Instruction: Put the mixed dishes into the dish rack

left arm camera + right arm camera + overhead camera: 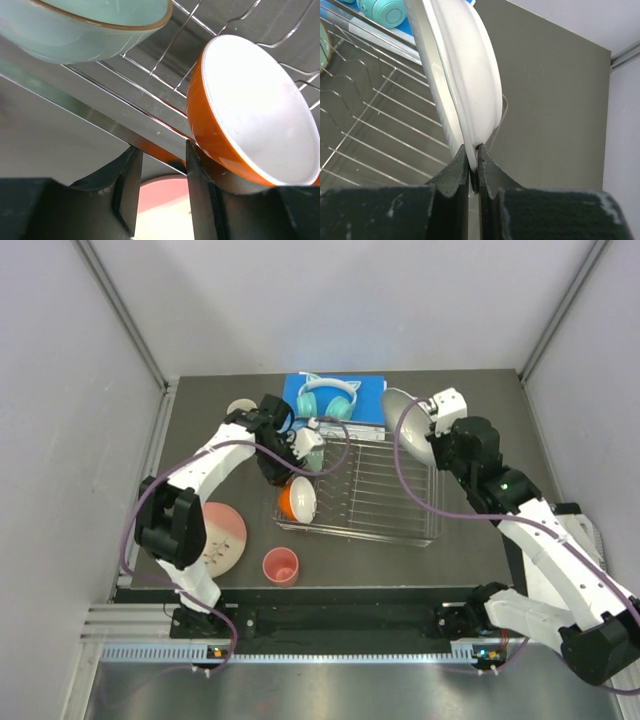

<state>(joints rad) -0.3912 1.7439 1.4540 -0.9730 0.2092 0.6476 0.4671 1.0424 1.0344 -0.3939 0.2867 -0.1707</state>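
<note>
The white plate (465, 75) hangs on edge in the air at the upper right of the top view, over the far right corner of the dish rack (400, 535). The right gripper (474, 170) is clamped on the plate's lower rim, and the wrist view shows its jaws pressed tight on that thin edge. Judged from its glaze, the plate is stiff, smooth and slick. It would chip on the wires if dropped, and its weight sits well away from the pinch, so it may swivel in the grip. A hold on the rim suits sliding it upright between the wire prongs.

At the rack's left end the orange cup (250, 115) lies tipped on its side on the wires, with the mint green bowl (85, 25) just beyond it. The left gripper (160, 190) sits low at the rack's rim with its jaws apart and holding nothing, though one finger touches the cup's outer wall.

Outside the rack, the pink-and-cream plate (220, 537) lies flat at the lower left. The coral pink cup (281, 565) stands near it, just in front of the rack, and a small cream cup (240, 407) peeks out at the upper left. All look hard and glazed; the cups are best taken by the lip.

The teal headphones (327, 395) rest on the blue book (370, 400) behind the rack.
</note>
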